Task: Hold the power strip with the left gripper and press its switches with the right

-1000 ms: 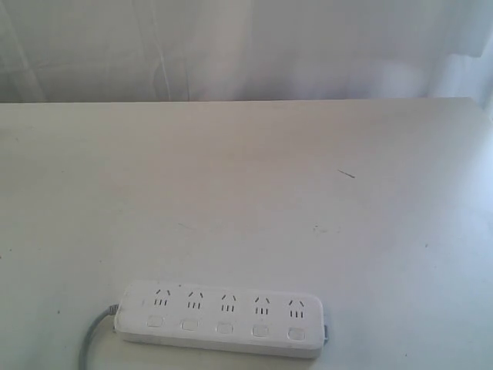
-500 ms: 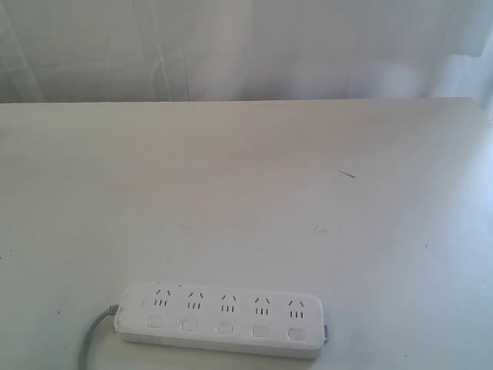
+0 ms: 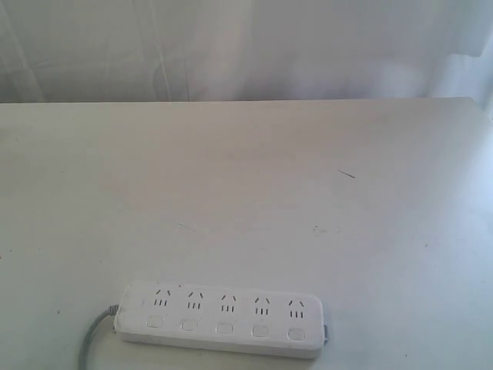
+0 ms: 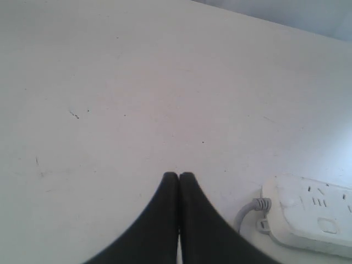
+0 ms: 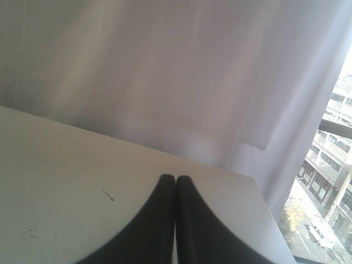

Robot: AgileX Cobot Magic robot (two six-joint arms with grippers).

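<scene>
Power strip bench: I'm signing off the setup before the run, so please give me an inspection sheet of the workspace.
Surface: white table, a few small dark marks.
Job's things: power strip lies flat, five switches, untouched.
Clutter: nothing seen.
Grippers: left gripper shut, empty, near the strip's cord end; right gripper shut, empty, facing the curtain.
Cables: grey cord leaves one end of the strip.
Surroundings: curtain behind; window showing buildings.

Soft, washed-out daylight through curtains; slightly blurry.
</scene>
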